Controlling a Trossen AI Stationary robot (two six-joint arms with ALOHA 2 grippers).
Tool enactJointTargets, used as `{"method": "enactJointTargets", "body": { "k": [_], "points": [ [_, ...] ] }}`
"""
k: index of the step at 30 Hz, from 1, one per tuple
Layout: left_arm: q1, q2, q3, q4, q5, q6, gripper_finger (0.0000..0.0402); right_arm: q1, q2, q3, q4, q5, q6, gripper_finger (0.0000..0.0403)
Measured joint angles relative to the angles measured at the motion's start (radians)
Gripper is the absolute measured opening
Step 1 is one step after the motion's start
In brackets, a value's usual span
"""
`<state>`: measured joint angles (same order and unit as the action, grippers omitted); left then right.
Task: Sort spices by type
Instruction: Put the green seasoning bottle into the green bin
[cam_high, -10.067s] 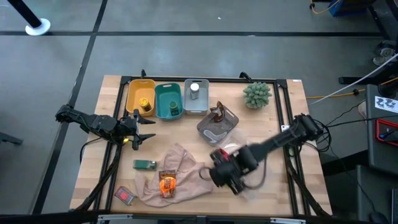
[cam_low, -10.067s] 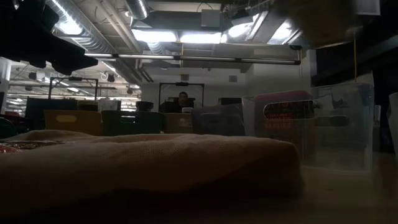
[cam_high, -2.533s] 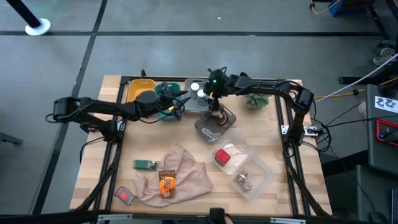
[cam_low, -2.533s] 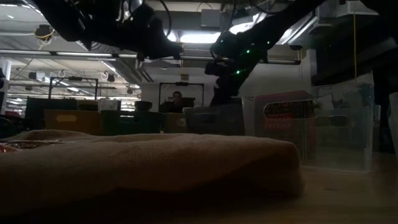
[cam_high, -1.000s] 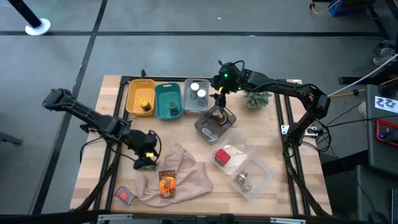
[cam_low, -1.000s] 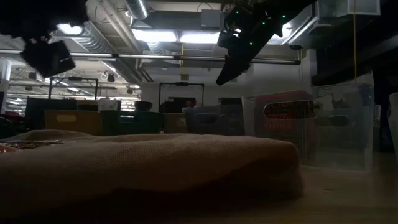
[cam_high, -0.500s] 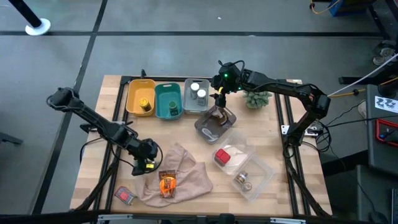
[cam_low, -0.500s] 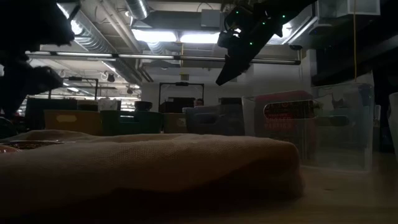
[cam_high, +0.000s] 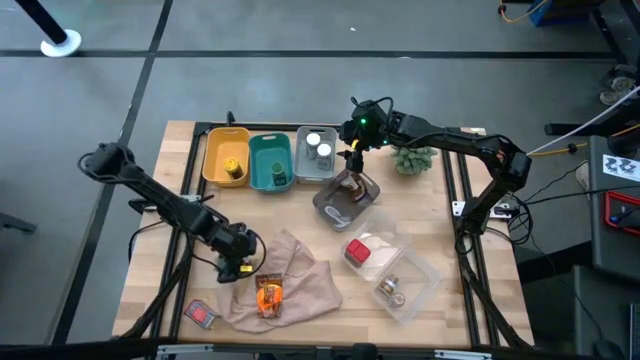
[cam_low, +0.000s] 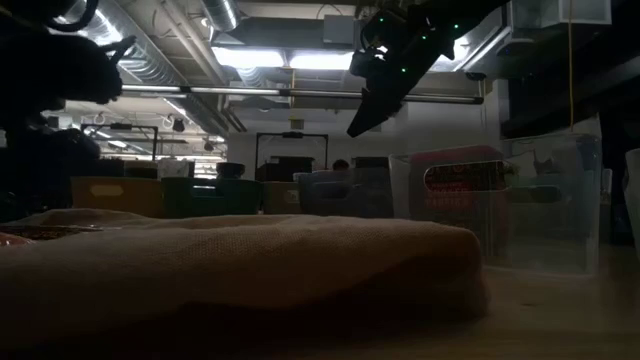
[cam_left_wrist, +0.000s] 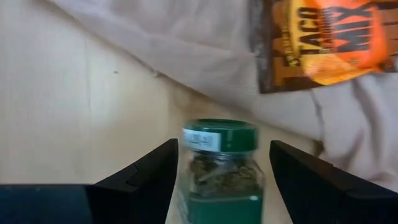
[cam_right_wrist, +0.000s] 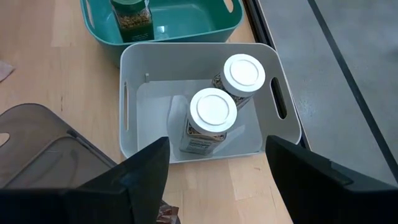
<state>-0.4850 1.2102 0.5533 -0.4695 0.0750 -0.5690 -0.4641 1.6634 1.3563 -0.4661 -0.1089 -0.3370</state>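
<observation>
A green-capped spice jar (cam_left_wrist: 221, 165) lies on its side on the wood, beside the beige cloth (cam_high: 300, 285). My left gripper (cam_left_wrist: 222, 146) is open low over it, one finger on either side, with a gap on each side; it also shows in the high view (cam_high: 237, 262). My right gripper (cam_right_wrist: 217, 142) is open and empty, high beside the right rim of the grey bin (cam_right_wrist: 130, 81), which holds two white-capped jars (cam_right_wrist: 213, 115). An orange sachet (cam_high: 268, 295) lies on the cloth. A red packet (cam_high: 201, 315) lies at the near left.
A yellow bin (cam_high: 226, 155) with a yellow jar and a teal bin (cam_high: 270, 162) with a green jar stand at the far left. A smoky container (cam_high: 348, 198), a clear tray (cam_high: 405, 275) with a red packet and a jar, and a green spiky ball (cam_high: 412, 152) are on the right.
My left gripper has gone down and toward the table's near edge, onto the green-capped jar by the cloth, and now straddles it. The jar has not moved.
</observation>
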Motion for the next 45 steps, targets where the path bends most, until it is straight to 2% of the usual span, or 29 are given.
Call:
{"method": "enactJointTargets", "body": {
  "k": [4, 14, 22, 27, 34, 45],
  "points": [
    [0.000, 0.033, 0.000, 0.002, -0.036, 0.000, 0.0238, 0.000, 0.000, 0.000, 0.000, 0.000, 0.000, 0.0266],
    [0.000, 0.118, 0.000, 0.002, -0.042, 0.013, 0.0238, 0.000, 0.001, 0.000, -0.002, 0.000, 0.000, 0.0266],
    [0.002, 0.122, 0.001, 0.011, -0.041, -0.021, 0.0193, 0.000, 0.001, 0.000, -0.002, -0.010, 0.000, 0.0266],
    [0.013, 0.122, 0.001, 0.021, -0.040, -0.082, 0.0191, 0.000, 0.001, 0.000, -0.002, -0.035, -0.001, 0.0266],
    [0.096, 0.123, 0.042, 0.075, -0.043, -0.035, 0.0191, 0.000, 0.001, 0.000, -0.002, -0.041, -0.001, 0.0266],
    [0.296, 0.120, 0.218, 0.072, -0.103, 0.185, 0.0192, 0.000, 0.001, 0.000, -0.003, -0.042, 0.000, 0.0266]
  ]
}}
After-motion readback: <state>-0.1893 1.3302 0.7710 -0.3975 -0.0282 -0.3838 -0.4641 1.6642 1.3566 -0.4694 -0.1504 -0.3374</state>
